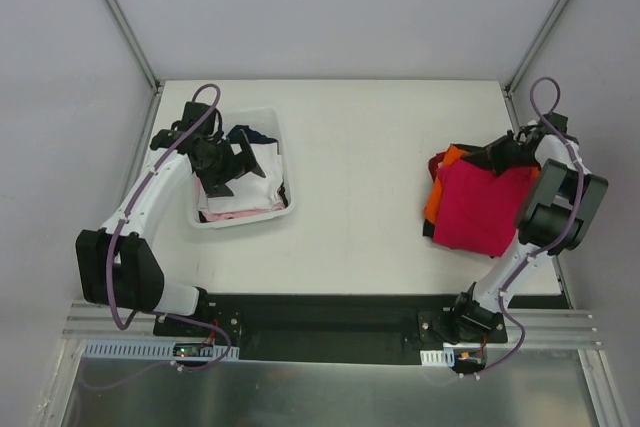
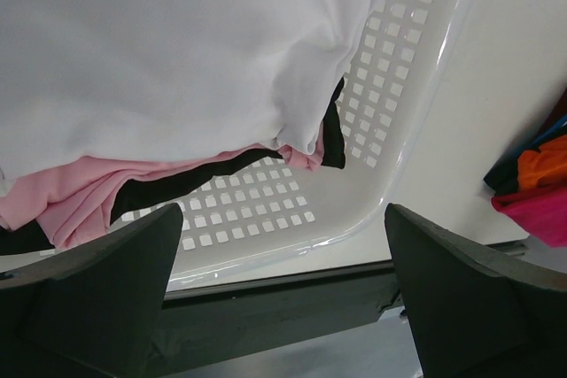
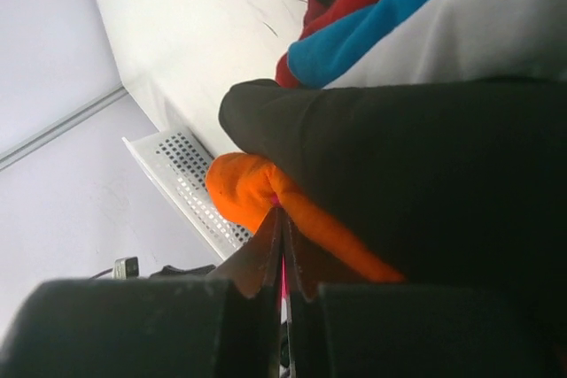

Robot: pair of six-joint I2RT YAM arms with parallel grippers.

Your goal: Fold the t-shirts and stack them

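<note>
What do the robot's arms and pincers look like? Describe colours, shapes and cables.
The left arm and right arm have white tubular links, bulky black joint housings and black bases. A purple cable loops along each. The left pincer and right pincer have matte black, wedge-shaped fingers.

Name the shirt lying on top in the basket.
The white t-shirt: it lies over the pale pink shirt and the black shirt, which only peek out beneath its edge.

Left arm & right arm — white links, black joints, purple cables looped alongside; dark wedge-shaped pincer fingers.
</note>
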